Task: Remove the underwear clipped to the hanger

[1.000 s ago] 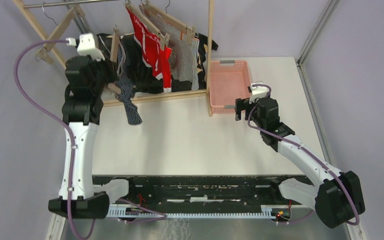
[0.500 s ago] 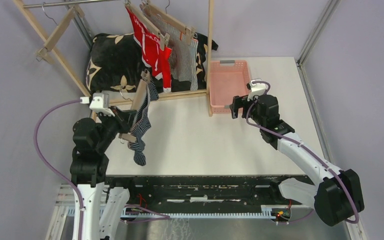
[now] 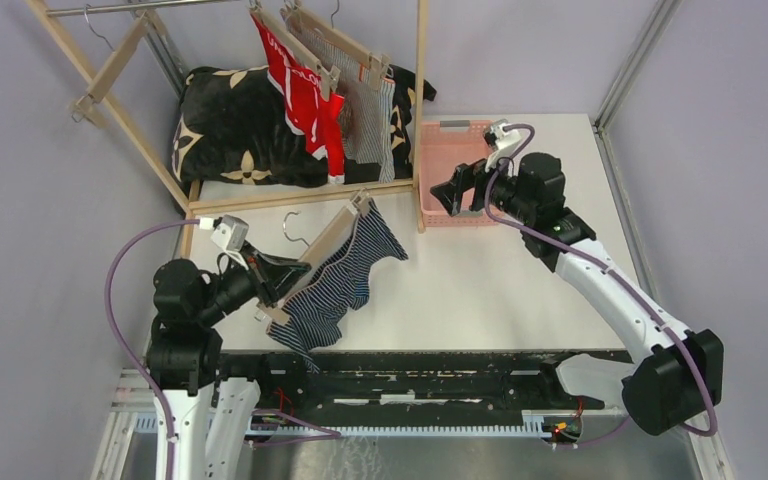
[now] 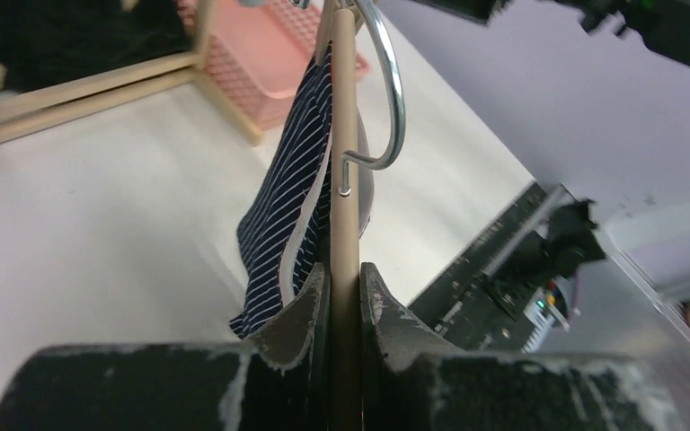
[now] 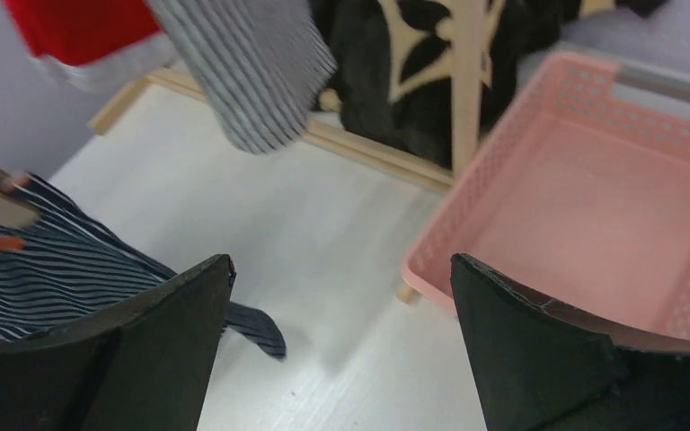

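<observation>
My left gripper [image 3: 272,291] is shut on a wooden clip hanger [image 3: 328,244] and holds it above the table's near left. The navy striped boxer shorts [image 3: 345,280] hang clipped to it. In the left wrist view the hanger bar [image 4: 346,180] runs up between my closed fingers, with the navy shorts [image 4: 292,206] on its left and the metal hook [image 4: 386,99] on its right. The red shorts [image 3: 303,92] and grey striped shorts [image 3: 370,112] hang clipped on the rack at the back. My right gripper [image 3: 444,194] is open and empty, beside the pink basket [image 3: 457,170].
A wooden drying rack [image 3: 140,140] stands at the back left with a black flowered cushion [image 3: 230,130] behind it. Its upright post [image 3: 421,110] stands next to the pink basket [image 5: 593,197]. In the right wrist view the grey shorts [image 5: 243,72] hang above white table.
My left arm has pulled the hanger with the navy shorts off the rack and down towards the near left of the table. My right gripper has risen and turned towards the left.
</observation>
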